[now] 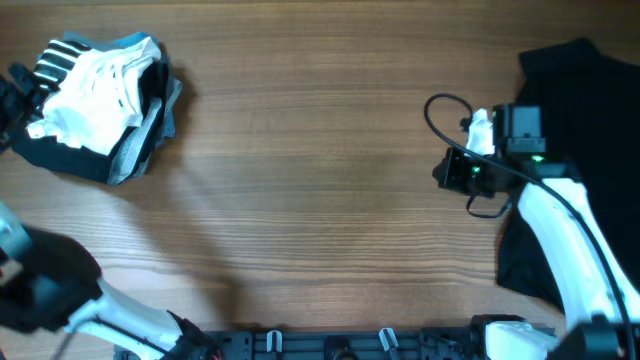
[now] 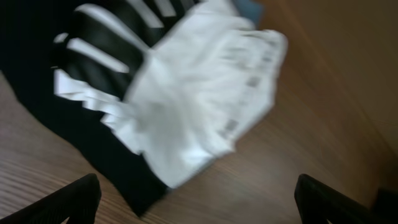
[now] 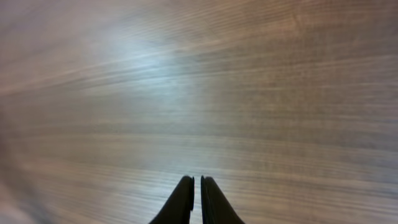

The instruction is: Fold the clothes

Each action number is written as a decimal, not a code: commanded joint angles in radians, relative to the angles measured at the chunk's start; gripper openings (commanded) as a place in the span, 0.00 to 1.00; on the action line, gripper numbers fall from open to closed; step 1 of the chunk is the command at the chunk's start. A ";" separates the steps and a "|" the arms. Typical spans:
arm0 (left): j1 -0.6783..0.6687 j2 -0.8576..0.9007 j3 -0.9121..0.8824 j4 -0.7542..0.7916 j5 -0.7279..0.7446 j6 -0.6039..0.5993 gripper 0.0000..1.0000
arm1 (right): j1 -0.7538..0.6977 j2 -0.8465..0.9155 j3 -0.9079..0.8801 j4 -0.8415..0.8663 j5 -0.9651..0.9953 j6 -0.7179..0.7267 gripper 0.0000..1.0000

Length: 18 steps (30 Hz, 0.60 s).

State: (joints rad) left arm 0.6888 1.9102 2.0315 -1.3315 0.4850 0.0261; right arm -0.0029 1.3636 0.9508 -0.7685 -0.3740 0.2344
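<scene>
A crumpled pile of clothes (image 1: 95, 105) lies at the far left of the table: a white garment (image 1: 95, 85) on top of black fabric with white stripes, plus grey and blue cloth. Small grey marks like lettering show on the white garment. In the left wrist view the white garment (image 2: 205, 87) and black striped fabric (image 2: 93, 62) lie just ahead of my left gripper (image 2: 196, 190), which is open and empty; it sits at the pile's left edge (image 1: 12, 90). A large plain black garment (image 1: 570, 80) lies at the right edge under my right arm. My right gripper (image 1: 440, 172) (image 3: 197, 182) is shut and empty over bare wood.
The wooden table (image 1: 320, 160) runs between the pile and the black garment. A black cable (image 1: 435, 110) loops off the right wrist. The arm bases and a rail (image 1: 330, 345) line the near edge.
</scene>
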 commanded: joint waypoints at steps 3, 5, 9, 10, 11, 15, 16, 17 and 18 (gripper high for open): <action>-0.254 -0.358 0.016 -0.037 0.075 0.262 1.00 | 0.021 -0.207 0.268 -0.150 -0.014 -0.143 0.12; -0.406 -0.475 0.016 -0.070 -0.130 0.174 1.00 | 0.033 -0.323 0.394 -0.206 -0.018 -0.153 0.26; -0.515 -0.596 0.016 -0.190 -0.240 0.063 1.00 | 0.033 -0.514 0.426 -0.202 -0.019 -0.145 1.00; -0.517 -0.616 0.016 -0.203 -0.240 0.063 1.00 | 0.033 -0.556 0.426 -0.212 -0.019 -0.145 1.00; -0.517 -0.631 0.016 -0.207 -0.240 0.063 1.00 | 0.033 -0.583 0.426 -0.224 -0.019 -0.145 1.00; -0.517 -0.670 0.016 -0.207 -0.240 0.063 1.00 | 0.033 -0.646 0.426 -0.312 -0.019 -0.084 1.00; -0.517 -0.673 0.016 -0.207 -0.240 0.063 1.00 | 0.033 -0.645 0.426 -0.319 -0.019 -0.062 1.00; -0.517 -0.673 0.016 -0.207 -0.240 0.063 1.00 | 0.033 -0.644 0.423 -0.322 -0.019 -0.044 1.00; -0.517 -0.673 0.016 -0.207 -0.240 0.063 1.00 | 0.033 -0.643 0.422 -0.327 -0.019 -0.044 1.00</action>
State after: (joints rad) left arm 0.1764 1.2438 2.0460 -1.5398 0.2581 0.1013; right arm 0.0277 0.7227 1.3724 -1.0889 -0.3820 0.1417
